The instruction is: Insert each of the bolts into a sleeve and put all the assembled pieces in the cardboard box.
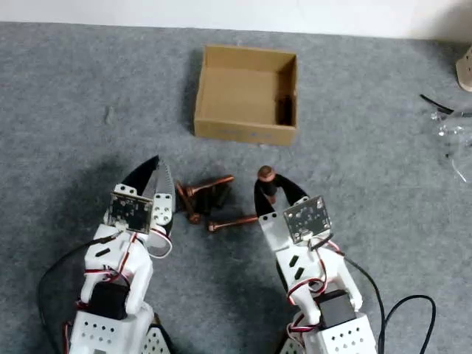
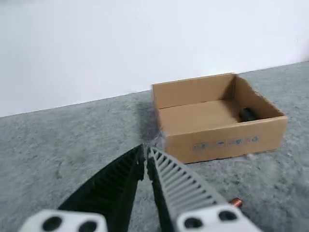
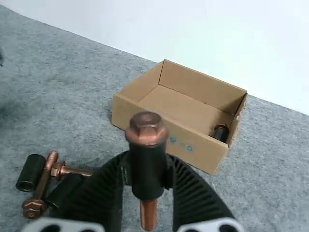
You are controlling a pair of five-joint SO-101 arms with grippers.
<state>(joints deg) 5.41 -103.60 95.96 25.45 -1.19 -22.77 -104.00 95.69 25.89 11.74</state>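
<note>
My right gripper (image 1: pixel 270 189) (image 3: pixel 147 164) is shut on a black sleeve (image 3: pixel 147 169) with a copper bolt (image 3: pixel 144 129) through it, held upright above the carpet a little short of the cardboard box (image 1: pixel 247 92) (image 3: pixel 145 113). One assembled piece (image 1: pixel 284 110) (image 3: pixel 220 131) (image 2: pixel 247 114) lies in the box's right corner. Loose copper bolts (image 1: pixel 211 184) (image 1: pixel 233 221) (image 3: pixel 41 186) and black sleeves (image 1: pixel 219 198) (image 3: pixel 30 172) lie between the two arms. My left gripper (image 1: pixel 159 167) (image 2: pixel 145 153) is shut and empty, just left of that pile, pointing towards the box (image 2: pixel 219 121).
Grey carpet (image 1: pixel 88 96) covers the table. Clear plastic and cable clutter (image 1: pixel 450 122) lies at the far right edge. Open carpet lies around the box and to the left of the left arm.
</note>
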